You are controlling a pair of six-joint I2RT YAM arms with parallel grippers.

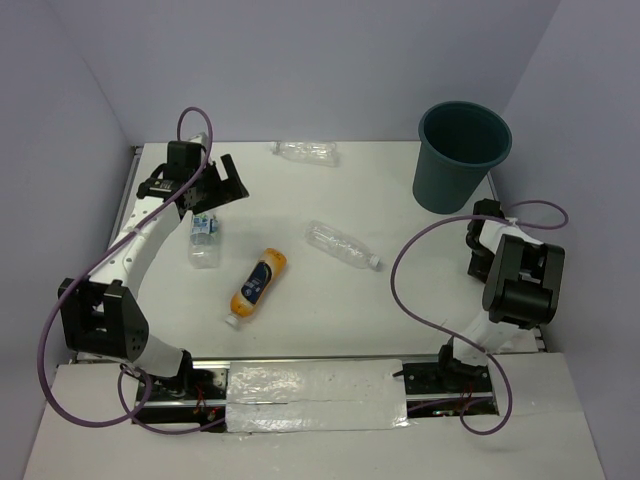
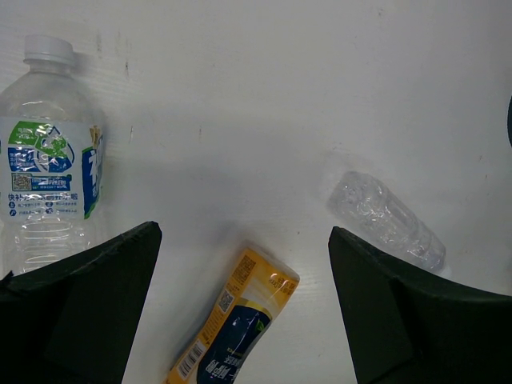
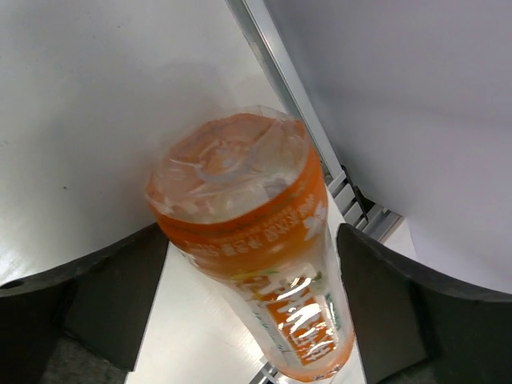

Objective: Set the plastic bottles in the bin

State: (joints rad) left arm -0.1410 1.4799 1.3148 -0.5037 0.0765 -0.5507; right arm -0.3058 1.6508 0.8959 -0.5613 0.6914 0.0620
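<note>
The right pincer is closing around an orange-labelled bottle beside the bin at the far right corner of the bench, seemingly to drop it in, while the left pincer hangs with fingers apart near the blue-labelled bottle by the left edge, likely lining up a pick.

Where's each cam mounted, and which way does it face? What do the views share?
Top external: above and behind the bases, looking down over the table to the bin; both arms show.
Left wrist: on the left gripper, facing down at the table; its open fingers frame the view.
Right wrist: on the right gripper, facing the table-edge rail and wall; fingers closing around an orange-label bottle.
Shared: top and left wrist both show the blue-white labelled bottle, orange-yellow bottle, one clear bottle.
</note>
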